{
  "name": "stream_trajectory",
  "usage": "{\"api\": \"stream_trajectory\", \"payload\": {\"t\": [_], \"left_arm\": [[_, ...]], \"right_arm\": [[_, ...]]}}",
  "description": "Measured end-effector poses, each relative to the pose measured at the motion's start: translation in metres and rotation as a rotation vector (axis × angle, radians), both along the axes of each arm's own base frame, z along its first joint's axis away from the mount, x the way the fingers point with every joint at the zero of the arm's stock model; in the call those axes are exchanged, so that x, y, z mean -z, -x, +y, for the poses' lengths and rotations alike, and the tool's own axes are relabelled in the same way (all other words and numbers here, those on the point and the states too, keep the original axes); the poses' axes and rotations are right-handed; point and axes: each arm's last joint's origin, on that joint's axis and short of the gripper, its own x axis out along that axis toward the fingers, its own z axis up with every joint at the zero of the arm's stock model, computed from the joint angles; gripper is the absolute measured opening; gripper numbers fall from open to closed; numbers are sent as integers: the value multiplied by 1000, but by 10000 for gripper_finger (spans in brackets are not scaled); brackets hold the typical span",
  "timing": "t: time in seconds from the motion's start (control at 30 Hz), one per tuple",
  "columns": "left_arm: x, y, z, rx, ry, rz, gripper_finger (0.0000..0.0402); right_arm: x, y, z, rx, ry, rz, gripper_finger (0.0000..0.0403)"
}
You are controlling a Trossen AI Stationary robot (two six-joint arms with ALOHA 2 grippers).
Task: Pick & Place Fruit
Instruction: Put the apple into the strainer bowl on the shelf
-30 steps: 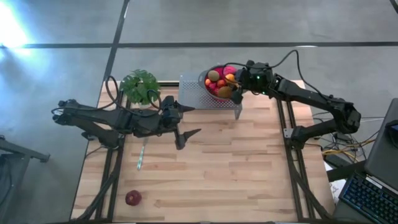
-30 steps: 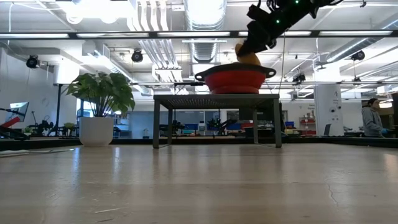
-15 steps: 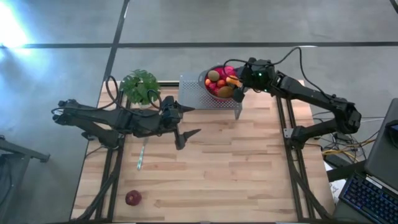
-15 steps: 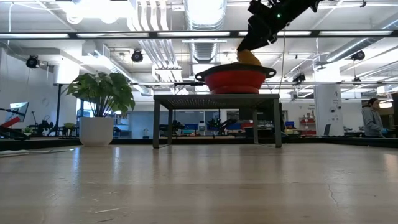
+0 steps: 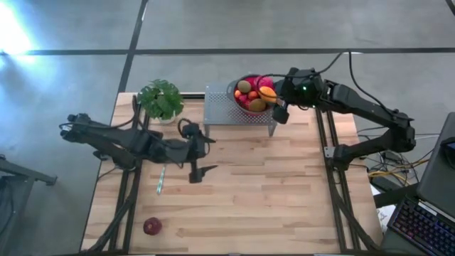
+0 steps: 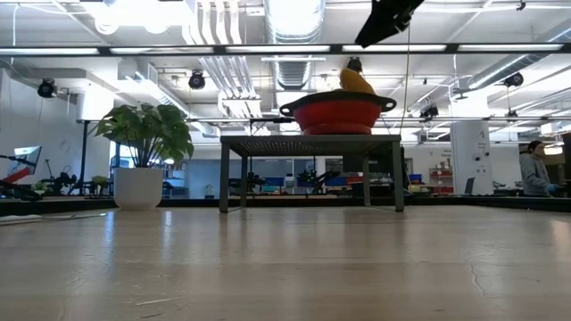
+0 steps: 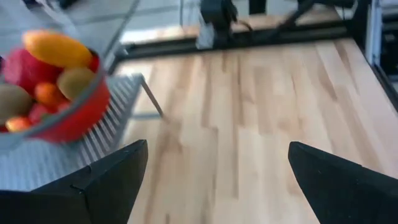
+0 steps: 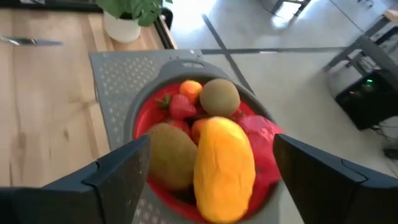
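A red bowl [image 5: 250, 94] stands on a grey perforated rack [image 5: 222, 107] and holds several toy fruits: kiwis, strawberries, orange bits. A long orange piece [image 8: 224, 167] lies on top of the pile and also shows as the orange piece [image 6: 355, 80] above the rim. My right gripper [image 5: 277, 103] hovers open over the bowl's right side, above the fruit and clear of it [image 8: 211, 144]. A dark-red round fruit [image 5: 152, 226] rests on the table near its near-left corner. My left gripper [image 5: 205, 155] is open over the table's middle-left, touching nothing.
A potted plant [image 5: 160, 99] stands at the far-left, next to the rack. A thin green-handled tool [image 5: 161, 179] lies on the wood left of my left gripper. Bare wooden table [image 5: 284, 192] stretches across the middle and right. A person [image 6: 539, 169] stands far behind in the room.
My right gripper has let go of the long orange piece, which now lies on the pile in the bowl, then risen and drawn back toward the table's right. My left gripper has moved toward the near edge and slightly left.
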Motion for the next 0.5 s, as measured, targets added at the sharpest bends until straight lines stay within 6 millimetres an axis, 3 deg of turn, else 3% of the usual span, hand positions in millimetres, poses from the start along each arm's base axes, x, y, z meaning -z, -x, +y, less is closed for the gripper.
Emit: {"api": "stream_trajectory", "payload": {"t": [0.27,0.5], "left_arm": [[16,18,-43,52,79,124,390],[40,32,-96,46,150,202,390]], "right_arm": [[-2,13,21,54,57,76,289],[-4,19,23,77,52,75,302]]}}
